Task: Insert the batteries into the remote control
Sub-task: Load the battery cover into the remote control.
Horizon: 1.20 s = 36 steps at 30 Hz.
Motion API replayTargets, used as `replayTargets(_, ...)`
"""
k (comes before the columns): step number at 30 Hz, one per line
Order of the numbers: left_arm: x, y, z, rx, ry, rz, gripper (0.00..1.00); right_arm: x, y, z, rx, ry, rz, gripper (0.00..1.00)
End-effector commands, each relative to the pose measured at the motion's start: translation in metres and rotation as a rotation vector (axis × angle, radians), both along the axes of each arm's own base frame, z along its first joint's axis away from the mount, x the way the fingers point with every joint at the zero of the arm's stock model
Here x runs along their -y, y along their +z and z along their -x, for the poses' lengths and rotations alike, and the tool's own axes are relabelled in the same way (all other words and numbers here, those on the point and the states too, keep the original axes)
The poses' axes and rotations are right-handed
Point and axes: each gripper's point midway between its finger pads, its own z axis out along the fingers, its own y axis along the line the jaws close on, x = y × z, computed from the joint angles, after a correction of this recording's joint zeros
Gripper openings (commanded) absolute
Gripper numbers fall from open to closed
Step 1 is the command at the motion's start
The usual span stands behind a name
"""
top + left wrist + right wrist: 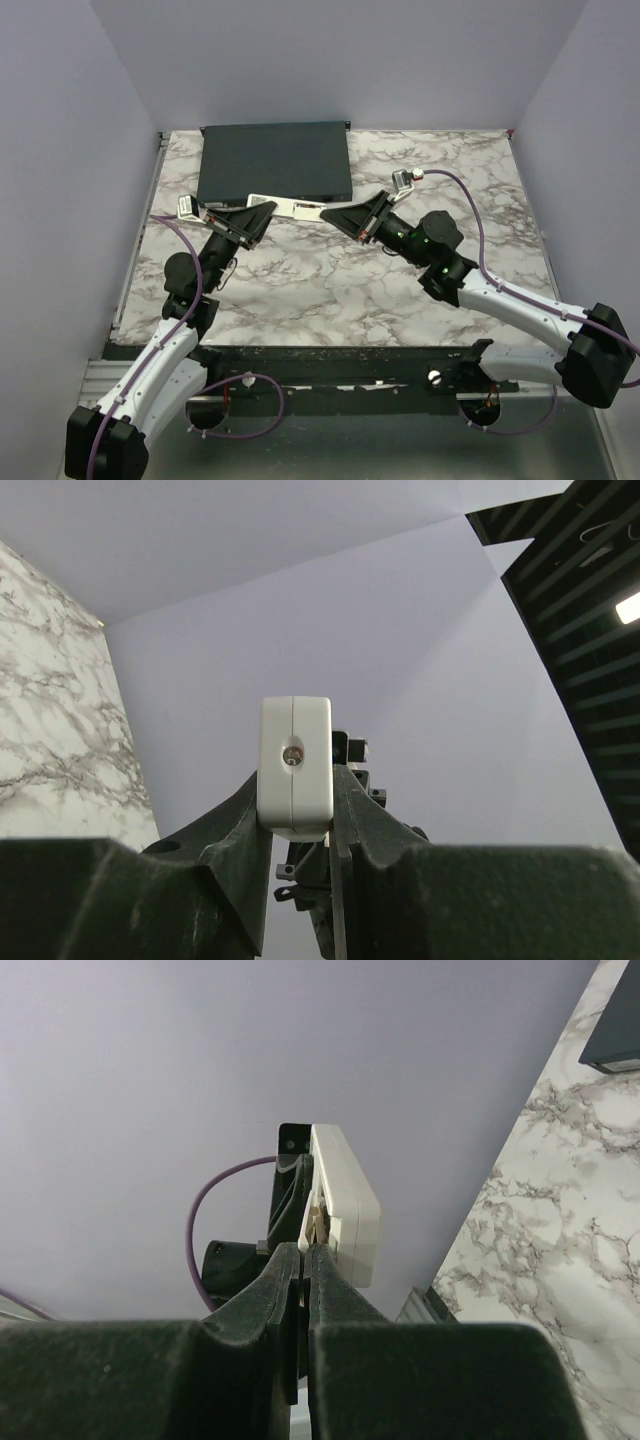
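Your left gripper [258,212], just in front of the box [275,160], is clamped on the left end of the remote [295,207], which runs along the box's near edge. Your right gripper [340,216], by the box's near right corner, has its fingers pressed together at the remote's right end. They seem to pinch a thin edge of it.

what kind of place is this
Probably a robot lab cell, not a home: a marble-patterned tabletop boxed in by plain lilac panels, with two robot arms bolted at its near edge.
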Motion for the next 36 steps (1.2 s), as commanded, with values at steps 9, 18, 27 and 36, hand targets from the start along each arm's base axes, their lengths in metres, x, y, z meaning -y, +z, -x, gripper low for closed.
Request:
replayTargets(9,0.000,0.009,0.007,0.026,-0.013,0.026,0.00,0.003,0.005,0.004,0.044,-0.007,-0.020,0.01)
replayTargets(18,0.000,0.008,0.007,0.026,-0.015,0.028,0.00,0.010,0.019,0.001,0.094,-0.051,-0.074,0.01)
replayTargets(27,-0.001,0.007,0.009,0.026,-0.016,0.031,0.00,0.009,0.014,-0.002,0.076,-0.057,-0.060,0.01)
replayTargets(36,-0.001,0.009,0.008,0.026,-0.015,0.033,0.00,0.008,0.002,-0.003,0.045,-0.060,-0.030,0.01)
